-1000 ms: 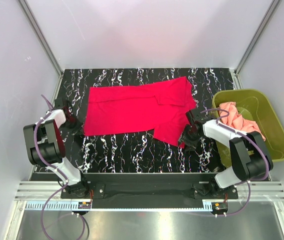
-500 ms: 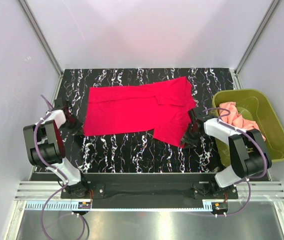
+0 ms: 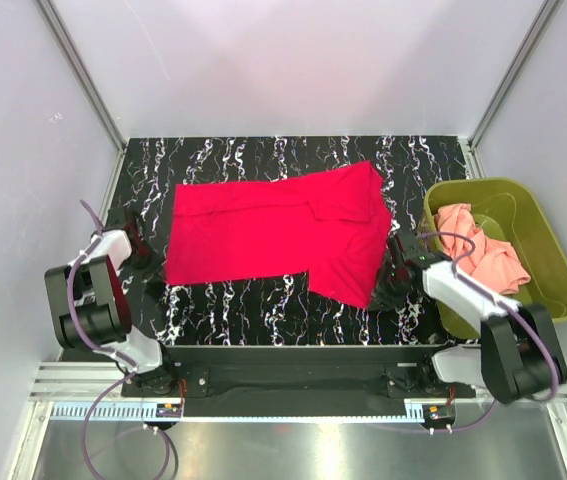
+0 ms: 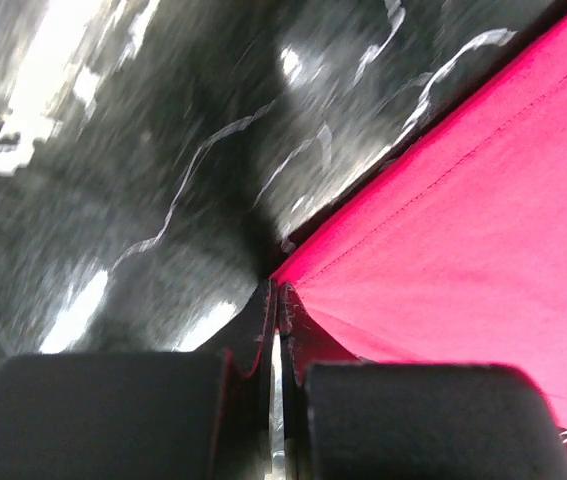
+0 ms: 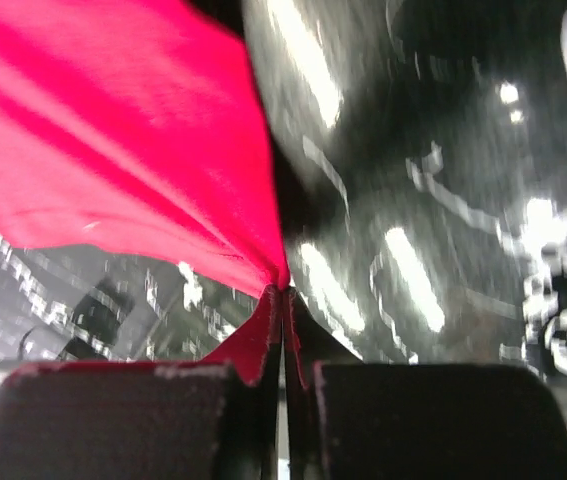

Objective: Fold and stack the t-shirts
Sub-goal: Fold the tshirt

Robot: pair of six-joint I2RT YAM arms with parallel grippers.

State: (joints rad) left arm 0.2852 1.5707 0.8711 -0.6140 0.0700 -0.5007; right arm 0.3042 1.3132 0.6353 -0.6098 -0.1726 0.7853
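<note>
The crimson red t-shirt (image 3: 273, 235) lies spread across the black marbled table (image 3: 263, 155). My left gripper (image 3: 159, 272) is shut on its near-left corner; in the left wrist view the jaws (image 4: 275, 295) pinch the hemmed edge of the red cloth (image 4: 463, 230). At the shirt's near-right corner, my right gripper (image 3: 377, 296) is shut as well. The right wrist view shows the cloth (image 5: 123, 130) drawn taut into the closed fingertips (image 5: 283, 292) and lifted off the table. The salmon-pink t-shirt (image 3: 473, 250) lies crumpled in the basket.
The olive-green plastic basket (image 3: 553, 265) stands at the table's right edge, just beyond the right arm. White walls and metal posts close in the back and sides. A dark bar with the arm bases runs along the near edge.
The right gripper has closed on the red shirt's near-right corner and pulled it toward the near edge. The left gripper, still shut, drew its corner nearer too, so the shirt's near edge shifted.
</note>
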